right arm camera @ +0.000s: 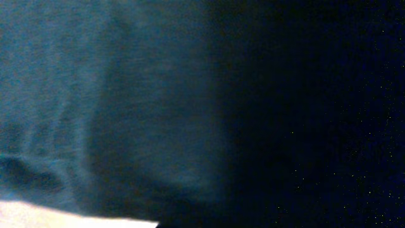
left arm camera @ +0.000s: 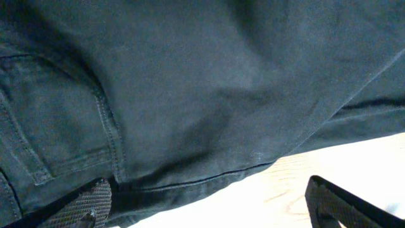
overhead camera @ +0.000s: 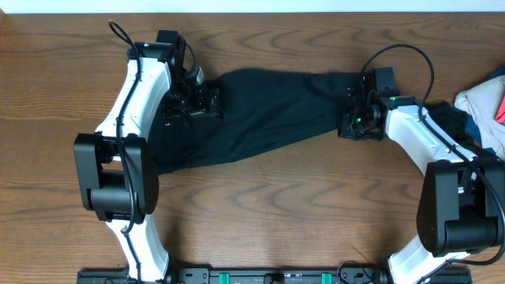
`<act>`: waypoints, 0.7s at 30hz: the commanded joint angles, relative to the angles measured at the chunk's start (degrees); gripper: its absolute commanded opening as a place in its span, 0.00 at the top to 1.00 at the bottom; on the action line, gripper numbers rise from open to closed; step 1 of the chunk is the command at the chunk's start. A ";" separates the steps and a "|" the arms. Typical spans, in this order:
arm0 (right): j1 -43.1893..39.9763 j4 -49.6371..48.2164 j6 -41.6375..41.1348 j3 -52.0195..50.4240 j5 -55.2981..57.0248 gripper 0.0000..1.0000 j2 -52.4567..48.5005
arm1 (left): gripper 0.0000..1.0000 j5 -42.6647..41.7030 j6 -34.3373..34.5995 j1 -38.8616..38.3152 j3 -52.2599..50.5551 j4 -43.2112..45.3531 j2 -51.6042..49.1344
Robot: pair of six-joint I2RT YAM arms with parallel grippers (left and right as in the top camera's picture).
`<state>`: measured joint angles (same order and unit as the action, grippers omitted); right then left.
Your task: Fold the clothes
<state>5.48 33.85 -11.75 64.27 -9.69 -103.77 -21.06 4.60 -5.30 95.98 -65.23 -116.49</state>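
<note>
The black trousers [overhead camera: 260,110] lie stretched across the table [overhead camera: 276,205] between the two arms. The waist end sits under and in front of the left gripper [overhead camera: 207,102], and the narrower leg end reaches up to the right gripper [overhead camera: 355,118]. In the left wrist view the fingers [left arm camera: 95,204] stand wide apart with nothing between them. One is well above the cloth just below a stitched back pocket [left arm camera: 57,126]; the other is out over bare wood, clear of the fabric's edge. The right wrist view is filled with dark cloth pressed close to the lens and shows no fingers, so whether that gripper is spread or clamped cannot be told. The step in hand looks like taking hold of both ends for a lengthwise fold. To do it well, the left gripper should probably shift inward so both fingers straddle the waistband edge rather than one hanging off it, and bite through all layers. Both ends should then lift together — evenly, so the heavy denim-like cloth does not twist or drag. A pile of other garments [overhead camera: 483,101], whitish with pink and blue, lies beyond the right gripper on its outer side, well apart from the trousers' middle.
</note>
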 commanded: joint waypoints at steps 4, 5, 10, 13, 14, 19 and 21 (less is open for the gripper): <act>0.46 -0.66 -2.05 -0.46 6.10 0.99 -0.83 | 0.02 -2.38 -0.52 0.22 -0.57 0.48 -0.70; 0.42 -0.66 -2.58 -0.48 6.78 0.99 -0.83 | 0.02 -2.36 -0.52 0.22 -0.92 0.85 -0.79; 0.04 -0.66 -2.58 -0.63 7.65 0.99 -0.85 | 0.02 -2.56 -0.48 0.22 -3.82 3.23 -1.68; 0.07 -0.70 -2.58 -0.76 9.35 0.99 -0.92 | 0.02 -2.58 -0.46 0.22 -5.86 4.50 -2.21; 0.07 -0.68 -2.58 -0.76 9.64 0.99 -0.96 | 0.02 -2.56 -0.48 0.22 -6.58 5.03 -2.27; 0.04 -1.07 -2.62 -0.81 10.84 0.99 -1.38 | 0.02 -2.56 -0.46 0.22 -8.70 6.88 -2.27; 0.04 -1.36 -2.97 -1.03 13.33 0.99 -1.51 | 0.02 -2.54 -0.48 0.22 -8.94 7.17 -2.27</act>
<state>5.43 32.99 -13.45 63.99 -1.19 -104.22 -23.09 4.51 -5.30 87.26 -58.26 -118.39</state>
